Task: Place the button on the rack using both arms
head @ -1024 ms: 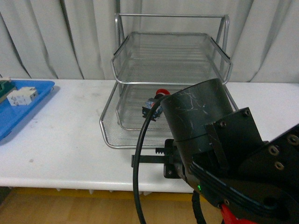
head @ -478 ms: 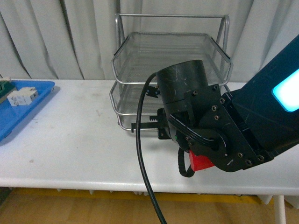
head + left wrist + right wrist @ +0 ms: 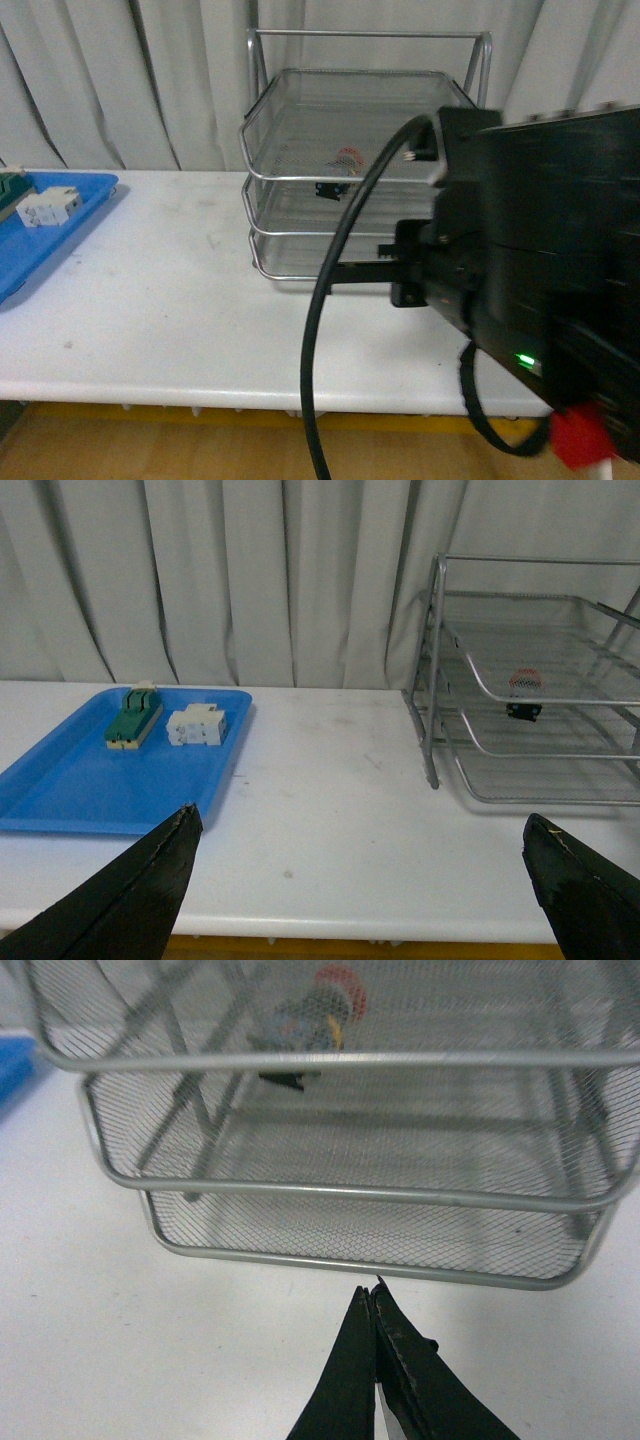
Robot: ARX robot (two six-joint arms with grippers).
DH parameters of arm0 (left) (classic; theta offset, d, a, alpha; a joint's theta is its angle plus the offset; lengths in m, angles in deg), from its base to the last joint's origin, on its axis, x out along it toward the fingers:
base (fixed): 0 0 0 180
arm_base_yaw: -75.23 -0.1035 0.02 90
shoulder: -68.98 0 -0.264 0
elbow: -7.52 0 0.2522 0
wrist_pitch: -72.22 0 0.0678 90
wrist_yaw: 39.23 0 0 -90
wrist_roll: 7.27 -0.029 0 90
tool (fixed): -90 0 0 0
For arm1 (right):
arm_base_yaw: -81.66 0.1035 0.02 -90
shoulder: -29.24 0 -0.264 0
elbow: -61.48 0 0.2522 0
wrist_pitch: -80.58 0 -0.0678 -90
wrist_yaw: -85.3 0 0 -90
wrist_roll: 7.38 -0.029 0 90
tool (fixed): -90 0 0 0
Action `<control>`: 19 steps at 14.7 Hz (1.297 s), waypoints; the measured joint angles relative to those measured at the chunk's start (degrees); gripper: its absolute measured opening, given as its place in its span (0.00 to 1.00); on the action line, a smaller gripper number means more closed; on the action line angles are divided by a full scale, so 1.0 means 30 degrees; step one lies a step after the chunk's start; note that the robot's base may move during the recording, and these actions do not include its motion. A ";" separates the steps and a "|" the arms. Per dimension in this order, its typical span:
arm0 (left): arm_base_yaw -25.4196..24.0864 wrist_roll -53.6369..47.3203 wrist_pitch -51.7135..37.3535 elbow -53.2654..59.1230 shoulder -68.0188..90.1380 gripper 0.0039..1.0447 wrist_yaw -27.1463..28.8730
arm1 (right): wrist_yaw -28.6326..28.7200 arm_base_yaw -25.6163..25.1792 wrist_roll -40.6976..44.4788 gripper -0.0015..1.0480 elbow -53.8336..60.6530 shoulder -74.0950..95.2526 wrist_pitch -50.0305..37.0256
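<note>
The button [image 3: 340,170], red cap on a dark body, lies inside the silver wire rack [image 3: 300,177], on what looks like the middle tier, seen through the mesh. It also shows in the left wrist view [image 3: 523,693] and the right wrist view [image 3: 318,1015]. My right gripper [image 3: 375,1295] is shut and empty, its tips just in front of the rack's lowest front rim [image 3: 350,1265]. The right arm [image 3: 530,260] fills the right of the front view. My left gripper [image 3: 360,815] is open and empty above the table, left of the rack [image 3: 436,670].
A blue tray [image 3: 80,780] at the table's left holds a green block [image 3: 133,716] and a white block [image 3: 197,725]; the tray [image 3: 60,235] also shows in the front view. A black cable [image 3: 330,300] hangs before the rack. Grey curtains stand behind.
The pulled-out tier with the button has slid back into the rack. My right arm has risen a little at the rack front.
</note>
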 joint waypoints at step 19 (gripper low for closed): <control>-0.0029 0.0000 0.0000 0.0000 0.0000 0.94 0.0007 | 0.4495 -0.9012 0.3963 0.02 1.4484 -2.4086 0.3016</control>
